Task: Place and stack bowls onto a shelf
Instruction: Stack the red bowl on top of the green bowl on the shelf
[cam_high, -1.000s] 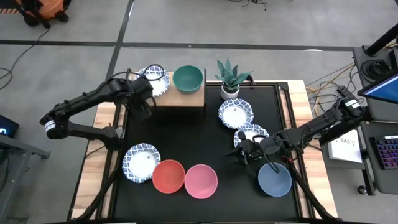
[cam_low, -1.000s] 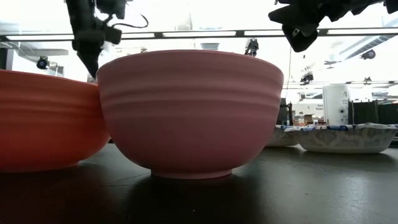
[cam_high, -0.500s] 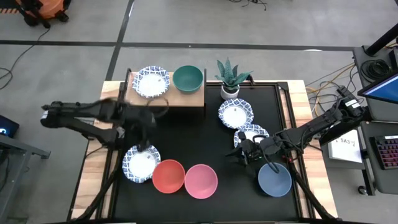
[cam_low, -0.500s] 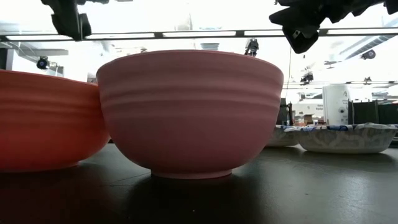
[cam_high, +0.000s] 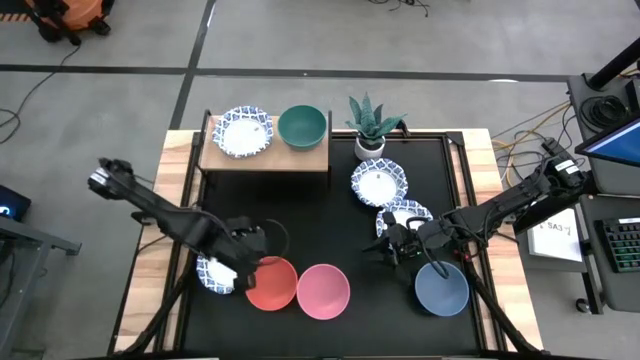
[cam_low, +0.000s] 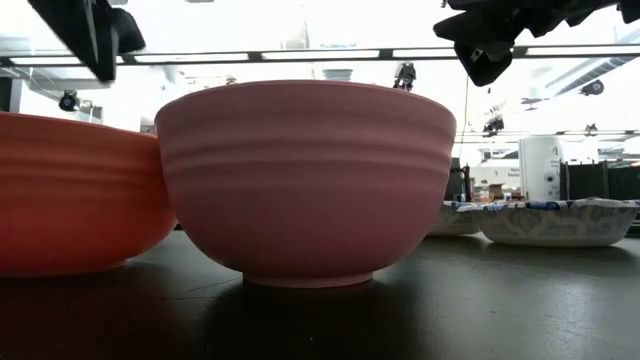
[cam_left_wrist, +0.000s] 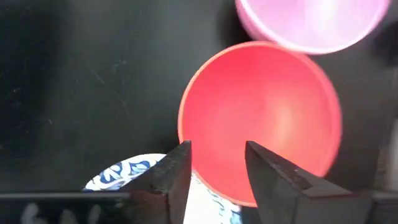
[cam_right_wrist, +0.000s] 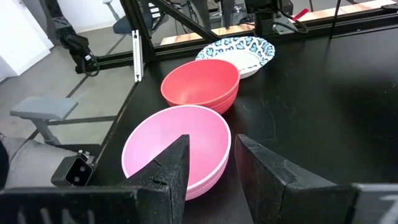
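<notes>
Bowls – two on the shelf (cam_high: 268, 157): patterned white (cam_high: 243, 131), green (cam_high: 301, 125).
Left gripper (cam_high: 247, 266) open, empty, seemingly over red bowl (cam_high: 271, 283) rim; right gripper (cam_high: 388, 247) open – near-right, empty.

The shelf (cam_high: 266, 157) stands at the surface's (cam_high: 320, 215) far left corner, carrying two bowls (cam_high: 245, 131) side by side. Just right of the shelf stands a potted plant (cam_high: 371, 125). Well in front of the shelf, three bowls (cam_high: 297, 289) sit in a touching row.
</notes>
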